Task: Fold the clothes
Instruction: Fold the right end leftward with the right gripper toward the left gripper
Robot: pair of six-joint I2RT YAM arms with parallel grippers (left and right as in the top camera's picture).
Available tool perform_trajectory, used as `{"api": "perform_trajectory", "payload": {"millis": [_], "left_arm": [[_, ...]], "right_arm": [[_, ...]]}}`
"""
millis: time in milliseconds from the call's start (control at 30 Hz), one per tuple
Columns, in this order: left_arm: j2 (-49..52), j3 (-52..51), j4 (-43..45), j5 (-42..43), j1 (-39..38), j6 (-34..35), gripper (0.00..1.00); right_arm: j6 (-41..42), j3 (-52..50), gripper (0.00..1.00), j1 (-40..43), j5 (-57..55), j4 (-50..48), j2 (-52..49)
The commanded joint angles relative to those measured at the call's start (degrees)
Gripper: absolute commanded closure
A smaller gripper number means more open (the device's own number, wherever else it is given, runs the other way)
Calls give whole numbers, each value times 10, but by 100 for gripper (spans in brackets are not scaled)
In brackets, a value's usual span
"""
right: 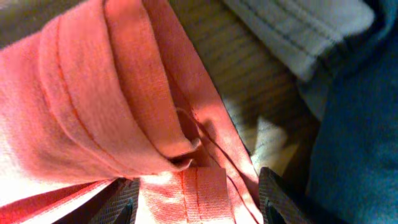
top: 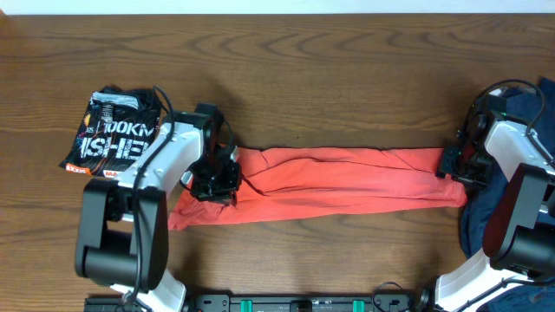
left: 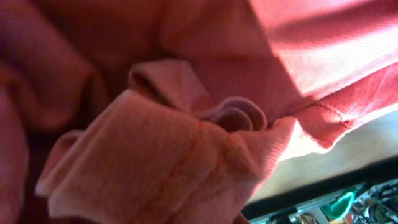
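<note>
I judge I am mid-fold: my left gripper (top: 214, 178) seems to pinch one end of the coral-red shirt (top: 338, 178) and my right gripper is part open at the other, the shirt lying stretched between them. Next, lift both ends evenly together.

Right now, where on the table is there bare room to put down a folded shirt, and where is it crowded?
The widest bare wood of the table lies behind the coral-red shirt, between the black shirt and the navy shirt. A narrower bare strip runs in front of it. Both ends are crowded: the left gripper and the right gripper sit on the shirt's ends.
</note>
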State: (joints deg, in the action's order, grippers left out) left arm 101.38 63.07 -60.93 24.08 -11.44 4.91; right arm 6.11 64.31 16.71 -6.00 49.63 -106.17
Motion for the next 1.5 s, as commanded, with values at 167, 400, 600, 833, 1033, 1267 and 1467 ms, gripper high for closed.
{"api": "perform_trajectory", "payload": {"millis": [167,400,600,833,1033,1267,1467], "left_arm": [[-25,-17,-3,-68,2,29,46],[-26,-14,49,-68,2,30,39],[-48,5,51,-68,3,34,39],[-156,6,59,-68,3,40,39],[-233,6,57,-68,3,40,39],[-258,5,58,-68,3,40,39],[-253,5,61,-117,3,81,38]], "right_arm": [[-18,-4,39,6,1,-12,-3],[-43,-4,37,6,44,-31,-3],[-75,-31,37,6,93,-78,-3],[-75,-96,61,10,90,-146,-3],[-74,-77,99,16,88,-127,-2],[-44,62,99,7,91,30,14],[-33,160,99,-54,95,162,42]]}}
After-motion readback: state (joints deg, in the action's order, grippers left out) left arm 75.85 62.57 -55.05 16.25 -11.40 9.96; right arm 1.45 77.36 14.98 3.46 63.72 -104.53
